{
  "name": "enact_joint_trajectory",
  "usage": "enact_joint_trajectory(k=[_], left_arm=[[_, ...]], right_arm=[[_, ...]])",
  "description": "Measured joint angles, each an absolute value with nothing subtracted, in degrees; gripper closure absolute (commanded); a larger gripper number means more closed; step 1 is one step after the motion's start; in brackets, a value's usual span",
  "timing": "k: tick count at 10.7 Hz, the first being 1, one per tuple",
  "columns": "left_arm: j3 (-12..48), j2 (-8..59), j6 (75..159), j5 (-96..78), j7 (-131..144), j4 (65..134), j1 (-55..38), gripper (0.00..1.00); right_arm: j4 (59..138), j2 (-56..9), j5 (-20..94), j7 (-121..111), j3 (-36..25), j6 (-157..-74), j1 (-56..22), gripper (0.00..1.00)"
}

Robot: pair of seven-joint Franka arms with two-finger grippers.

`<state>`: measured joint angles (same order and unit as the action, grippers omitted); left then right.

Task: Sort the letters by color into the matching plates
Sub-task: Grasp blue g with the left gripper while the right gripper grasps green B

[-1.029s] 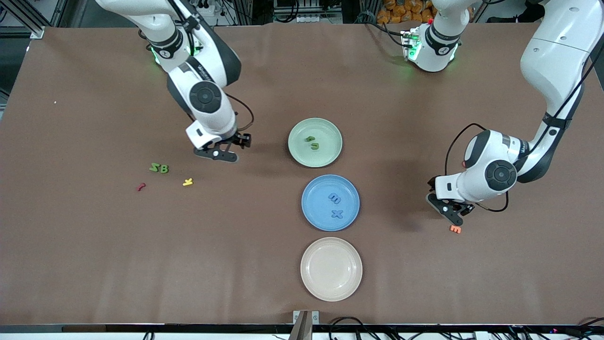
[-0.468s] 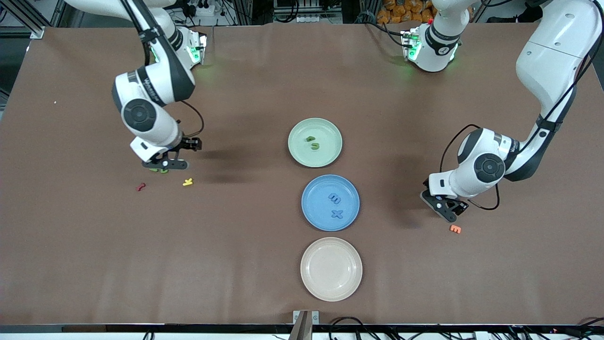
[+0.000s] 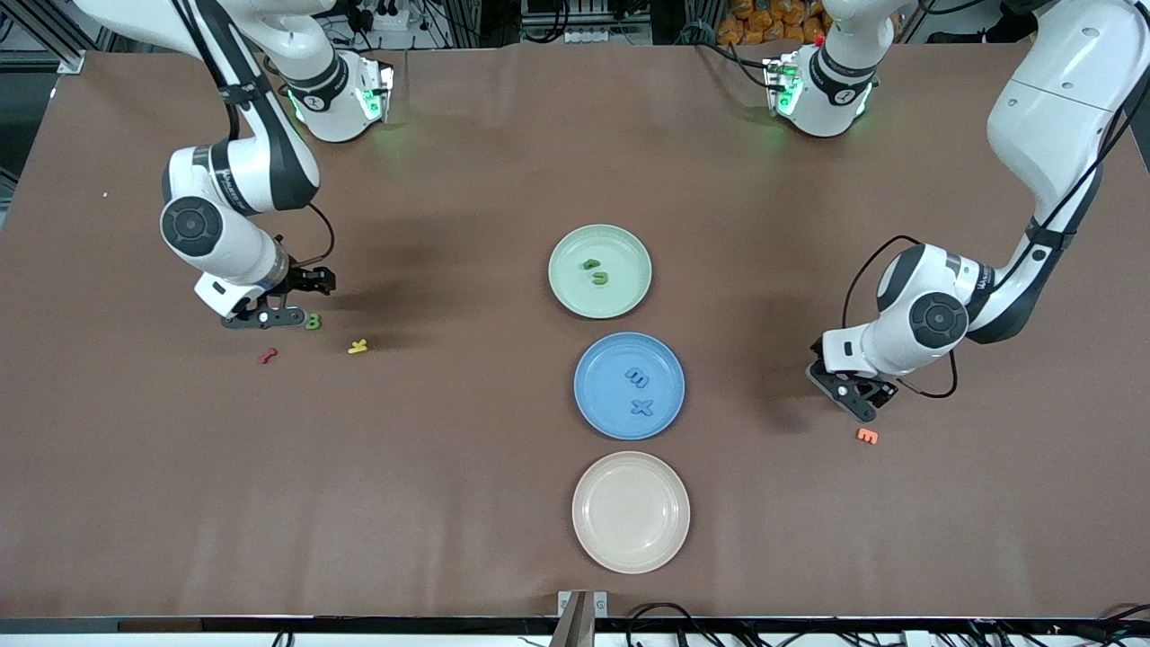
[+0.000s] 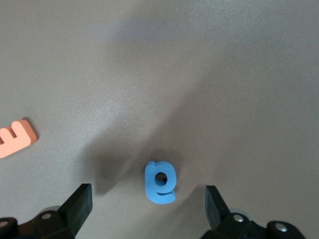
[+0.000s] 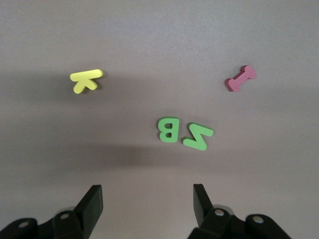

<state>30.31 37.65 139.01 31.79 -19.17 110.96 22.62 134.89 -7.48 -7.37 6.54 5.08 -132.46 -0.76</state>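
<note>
I read the right gripper as low over the table toward the right arm's end, its jaws parted and empty, with a green B and a green Z lying close to each other on the cloth just ahead of its fingers. The left gripper hangs low toward the left arm's end, jaws fully spread, nothing between them; a blue g lies flat on the cloth between its fingers in the left wrist view (the front view hides this letter under the gripper).

Going down in size, I note the brown table, then three plates in a row along its middle. The pale green plate is farthest from the front camera and holds two green letters, near each other. The blue plate sits next, nearer the camera, with two blue letters in it, slightly apart. The cream plate is nearest the camera.

Smallest items: a yellow letter and a red piece lie near the green pair, nearer the camera; an orange E lies just beside the left gripper, nearer the camera.
</note>
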Motion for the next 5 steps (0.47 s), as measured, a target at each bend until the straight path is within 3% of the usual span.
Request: enact_joint_trajectory(k=[5], left_arm=[[30.3, 37.9, 139.5, 31.8, -18.2, 111.1, 22.5, 0.00]], right_arm=[[141.6, -8.5, -7.3, 1.5, 1.9, -144.8, -0.2, 0.28]])
